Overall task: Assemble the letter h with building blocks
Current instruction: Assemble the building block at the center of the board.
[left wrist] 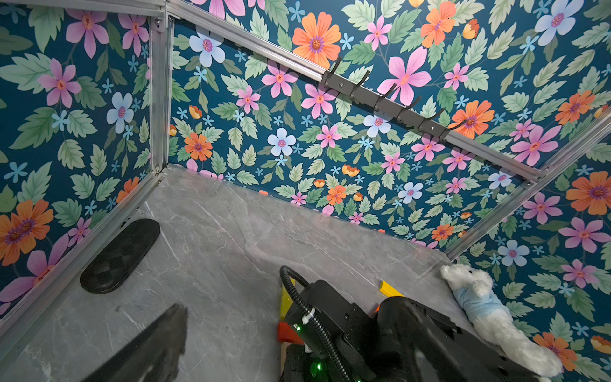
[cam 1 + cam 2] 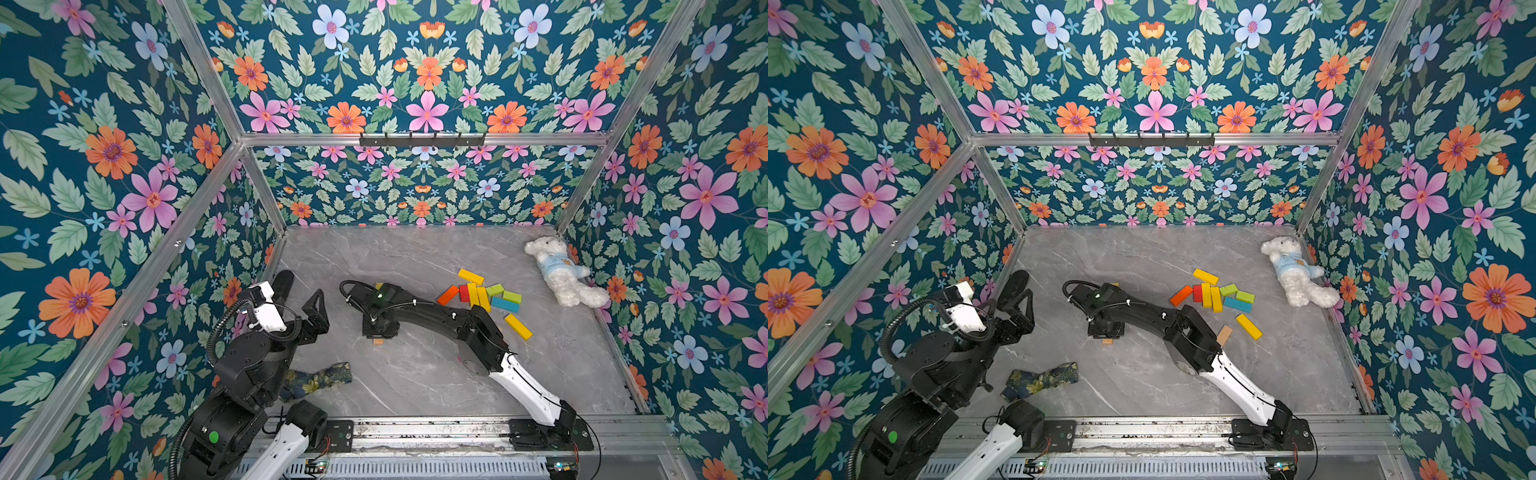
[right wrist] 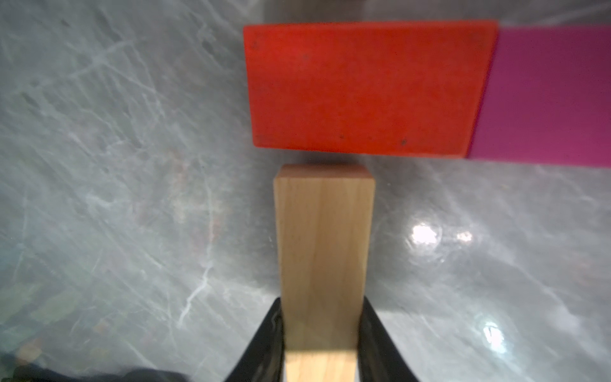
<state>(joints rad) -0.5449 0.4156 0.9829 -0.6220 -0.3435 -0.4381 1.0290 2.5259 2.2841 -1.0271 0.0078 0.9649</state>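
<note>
My left gripper (image 2: 301, 294) hangs by the left wall with its jaws spread wide and nothing between them; one black oval object lies on the grey marbled tabletop (image 2: 415, 374). Just in front of it a crumpled dark floral cloth (image 2: 318, 379) lies on the table. Near the middle, my right gripper (image 3: 321, 307) points down and clasps a flat plain wooden plank (image 3: 324, 244) by its two long sides, black fingers (image 3: 267, 334) pressed against the wood. The plank's far end sits just short of the long side of a flat red rectangular plank (image 3: 363, 87), at a right angle to it; whether they touch I cannot tell. The red plank butts end to end against a pink plank (image 3: 545, 96). To the right the other coloured planks (image 2: 484, 297) lie in a loose cluster of yellow, orange, red, green and blue, one yellow plank (image 2: 518, 327) apart toward the front. Farthest right, a white plush bear (image 2: 561, 270) in a pale blue shirt lies against the right wall.
</note>
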